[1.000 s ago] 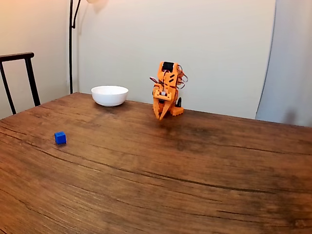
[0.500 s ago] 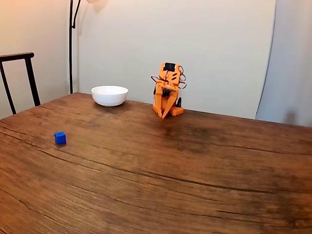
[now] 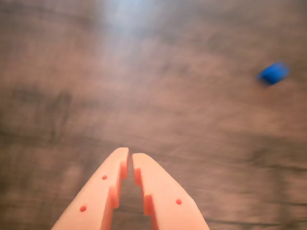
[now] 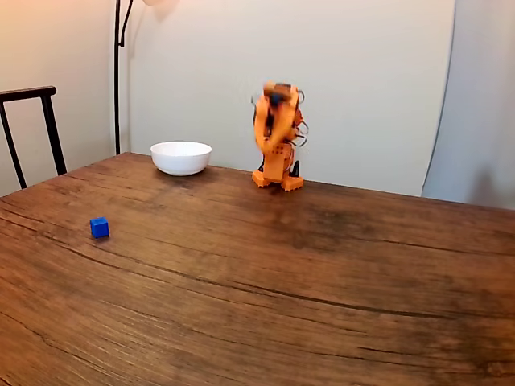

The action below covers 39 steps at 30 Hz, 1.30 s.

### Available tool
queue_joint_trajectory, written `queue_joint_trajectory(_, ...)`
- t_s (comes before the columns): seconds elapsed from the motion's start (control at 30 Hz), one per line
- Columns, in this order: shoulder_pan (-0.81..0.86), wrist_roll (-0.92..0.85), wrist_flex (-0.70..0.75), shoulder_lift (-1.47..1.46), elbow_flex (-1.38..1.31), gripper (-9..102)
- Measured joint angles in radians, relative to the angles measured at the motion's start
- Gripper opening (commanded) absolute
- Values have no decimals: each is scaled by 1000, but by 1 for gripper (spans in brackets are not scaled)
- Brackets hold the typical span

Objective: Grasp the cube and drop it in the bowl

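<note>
Gripper nearly closed and empty above the tabletop; the reach is starting, and it must open over the cube

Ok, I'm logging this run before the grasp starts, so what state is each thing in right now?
cube: resting on the table, untouched, far from the arm.
bowl: upright, near the far table edge; its inside is hidden from the fixed view.
pincer: nearly shut, only a thin gap at the tips, holding nothing, above bare wood.
arm: raised at the far table edge, motion-blurred.
</note>
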Motion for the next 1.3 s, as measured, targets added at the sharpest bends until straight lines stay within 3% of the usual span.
queue_joint_trajectory(0.23,117,15,0,-109,-225,-1)
queue_joint_trajectory(0.57,209,11,-11,-664,-611,0)
queue_joint_trajectory(0.93,255,17,-318,-1180,-818,0)
queue_joint_trajectory(1.3,302,-41,-362,-1451,-997,0)
